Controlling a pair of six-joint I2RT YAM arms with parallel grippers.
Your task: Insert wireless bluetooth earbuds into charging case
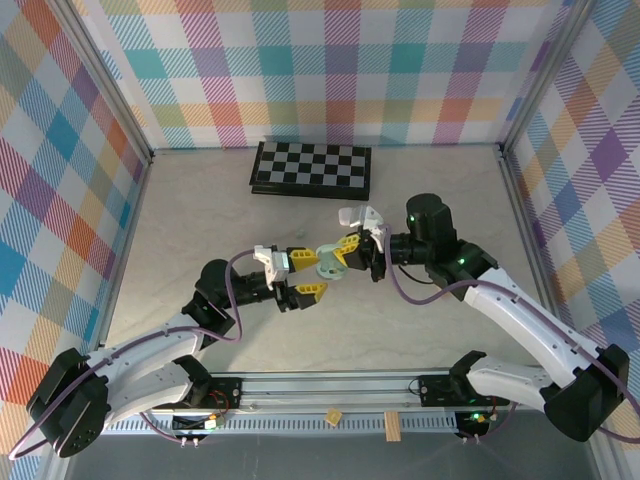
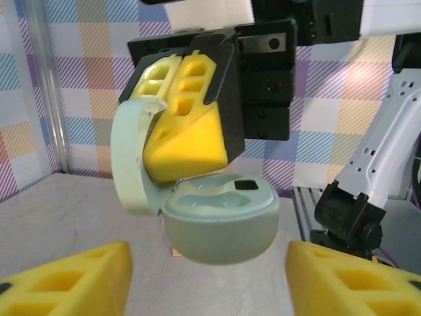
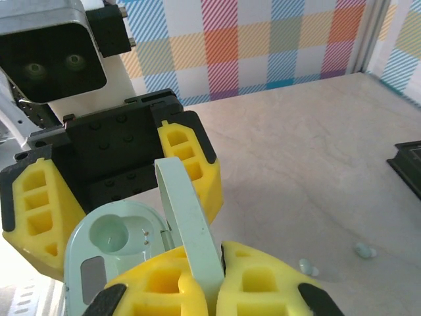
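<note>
A pale green charging case (image 1: 330, 265) hangs open above the table's middle. My right gripper (image 3: 220, 276) is shut on its raised lid (image 3: 187, 217), and its yellow fingers (image 2: 187, 125) pinch that lid (image 2: 131, 158) from the right. The case's base (image 2: 220, 227) hangs level, wells upward. My left gripper (image 2: 207, 276) is open, one yellow finger on each side of the base and apart from it. Two tiny pale green earbuds (image 3: 308, 266) (image 3: 364, 250) lie on the table behind the case and to its left.
A folded chessboard (image 1: 312, 168) lies at the back of the table, and its corner (image 3: 408, 164) shows in the right wrist view. Plaid walls enclose the table on three sides. Two small wooden blocks (image 1: 392, 425) sit on the front rail.
</note>
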